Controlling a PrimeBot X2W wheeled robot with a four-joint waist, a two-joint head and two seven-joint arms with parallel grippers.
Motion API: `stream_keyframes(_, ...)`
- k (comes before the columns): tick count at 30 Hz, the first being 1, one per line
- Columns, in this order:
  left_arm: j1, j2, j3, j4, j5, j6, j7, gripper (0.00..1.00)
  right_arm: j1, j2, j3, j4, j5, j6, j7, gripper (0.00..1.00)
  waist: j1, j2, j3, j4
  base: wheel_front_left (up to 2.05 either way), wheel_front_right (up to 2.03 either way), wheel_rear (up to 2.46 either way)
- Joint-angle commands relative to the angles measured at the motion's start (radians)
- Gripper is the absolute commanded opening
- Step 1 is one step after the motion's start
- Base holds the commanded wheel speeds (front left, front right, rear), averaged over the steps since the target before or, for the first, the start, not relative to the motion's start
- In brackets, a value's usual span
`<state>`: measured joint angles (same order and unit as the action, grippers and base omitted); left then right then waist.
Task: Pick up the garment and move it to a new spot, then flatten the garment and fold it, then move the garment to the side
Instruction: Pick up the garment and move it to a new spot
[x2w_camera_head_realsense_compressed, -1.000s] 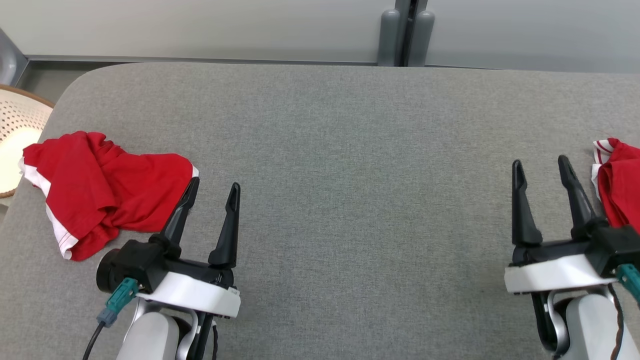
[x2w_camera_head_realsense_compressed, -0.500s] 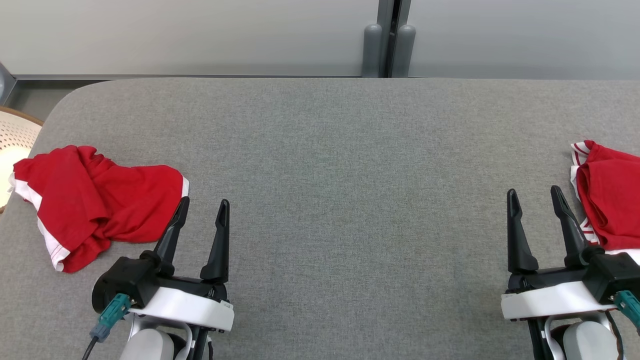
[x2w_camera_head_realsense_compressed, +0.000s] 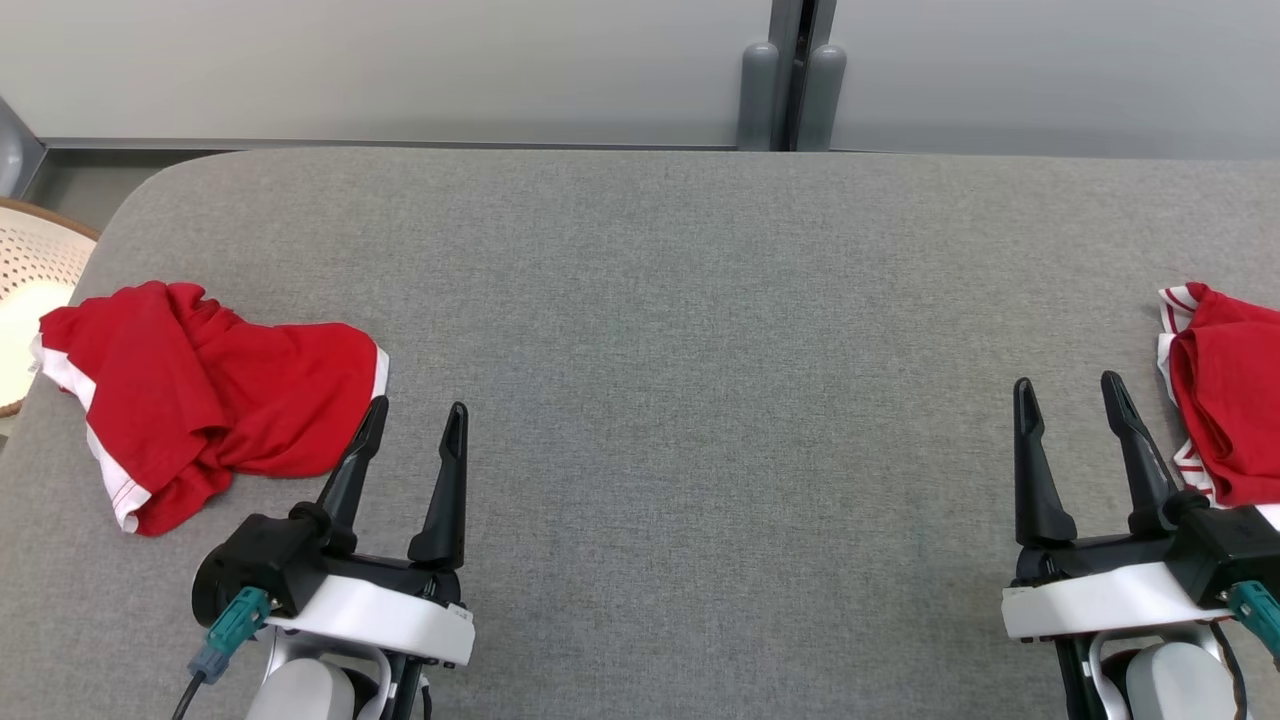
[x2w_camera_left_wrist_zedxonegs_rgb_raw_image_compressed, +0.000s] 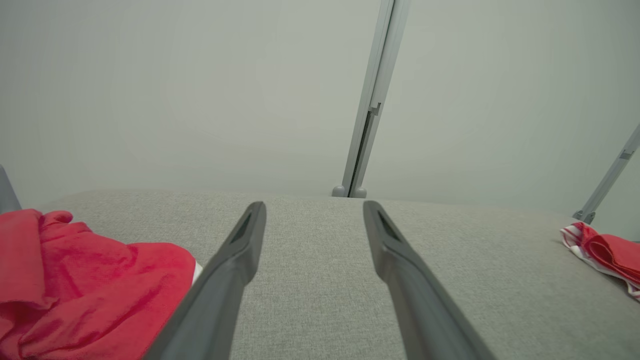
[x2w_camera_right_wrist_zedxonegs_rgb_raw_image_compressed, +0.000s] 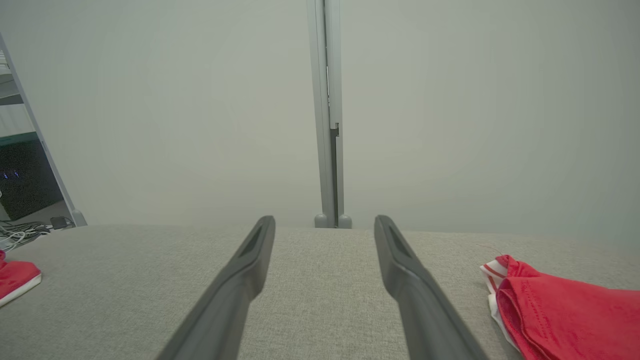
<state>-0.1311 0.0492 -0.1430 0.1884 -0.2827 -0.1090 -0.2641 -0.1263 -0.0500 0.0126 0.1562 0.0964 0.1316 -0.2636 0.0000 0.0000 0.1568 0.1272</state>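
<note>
Grey fabric tabletop (x2w_camera_head_realsense_compressed: 650, 300): crumpled red white-trimmed garment (x2w_camera_head_realsense_compressed: 200, 400), left side; second red garment (x2w_camera_head_realsense_compressed: 1225, 400), right edge. Left pincer (x2w_camera_head_realsense_compressed: 418, 408), right pincer (x2w_camera_head_realsense_compressed: 1067, 382): both spread, holding nothing.

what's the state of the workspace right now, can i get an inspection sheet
surface: grey fabric-covered table, middle bare
job's things: crumpled red garment with white trim at the left end; second red garment with white striped trim at the right edge, partly cut off
clutter: nothing seen
grippers: left gripper and right gripper, jaws open, holding nothing
cables: black cable with teal plug at the left wrist; second teal plug at the right wrist
surroundings: pale grey wall panels, grey upright post, white perforated basket beyond the table's left end
</note>
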Motion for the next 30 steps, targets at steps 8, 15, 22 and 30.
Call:
stream_keyframes(8, -0.021, 0.004, 0.0, 0.006, -0.01, 0.005, 0.0, 1.0, -0.003, -0.001, 0.043, 0.005, -0.005, -0.002, -0.001, 1.0, 0.0, 0.0, 0.01, 0.052, 0.0, 0.0, 0.0)
stream_keyframes(15, -0.019, 0.004, 0.01, 0.003, -0.021, 0.012, 0.0, 1.0, -0.01, -0.001, 0.094, 0.02, -0.007, -0.002, -0.001, 1.0, 0.0, 0.0, 0.007, 0.16, 0.0, 0.0, 0.0)
stream_keyframes(22, 0.001, 0.003, 0.041, 0.008, -0.019, 0.015, 0.0, 1.0, -0.014, -0.002, 0.136, 0.043, -0.003, -0.002, -0.001, 1.0, 0.0, 0.0, -0.014, 0.276, 0.0, 0.0, 0.0)
stream_keyframes(30, 0.029, 0.003, 0.074, 0.005, -0.012, 0.016, 0.0, 1.0, -0.001, -0.002, 0.172, 0.064, 0.016, -0.001, -0.001, 1.0, 0.0, 0.0, -0.037, 0.377, 0.0, 0.0, 0.0)
